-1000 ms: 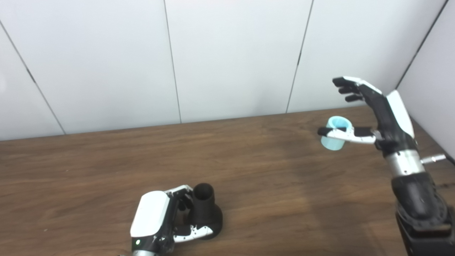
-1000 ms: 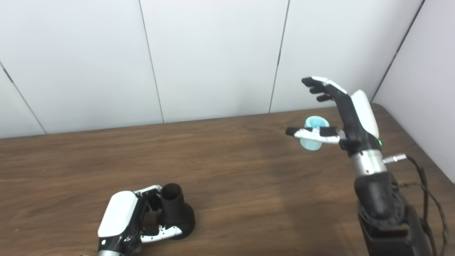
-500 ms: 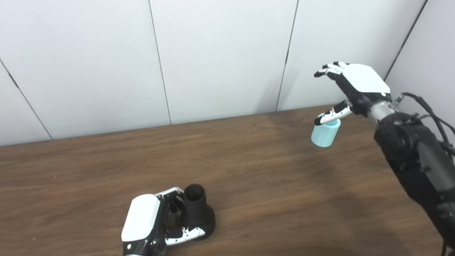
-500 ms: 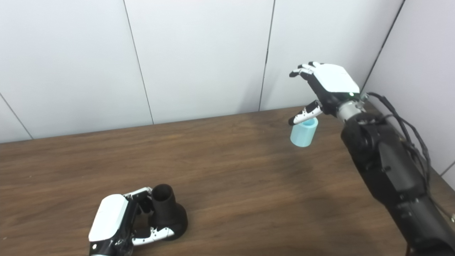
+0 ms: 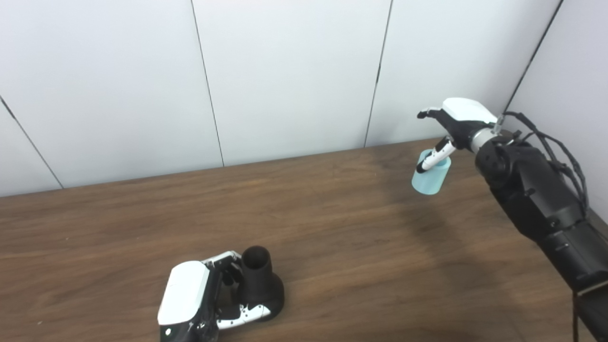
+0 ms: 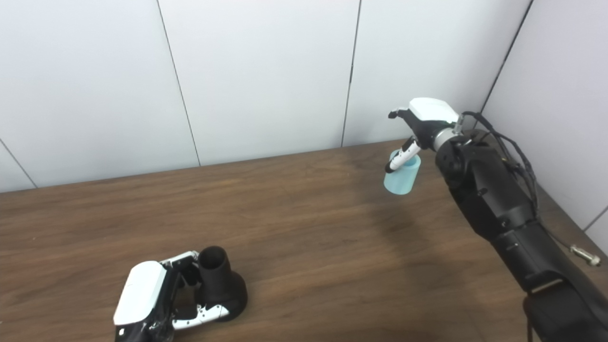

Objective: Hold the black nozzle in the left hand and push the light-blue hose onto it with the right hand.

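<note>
Black nozzle [image 5: 257, 285], flared base, open mouth up, is grasped by left robot hand [image 5: 199, 304] on surface [image 5: 332, 237]. Light-blue hose [image 5: 430, 173], short upright tube, is straddled by right robot hand [image 5: 451, 128], fingers spread, not gripping.

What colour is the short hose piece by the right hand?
Light blue; the hose shows best in the left eye view, beside the right hand.

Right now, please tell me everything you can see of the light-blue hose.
The light-blue hose is a short, smooth, plastic-looking tube with an open top. It stands on the far right of the wooden table. The right hand hovers over it, open; its thumb crosses in front of the rim, and contact cannot be told.
</note>
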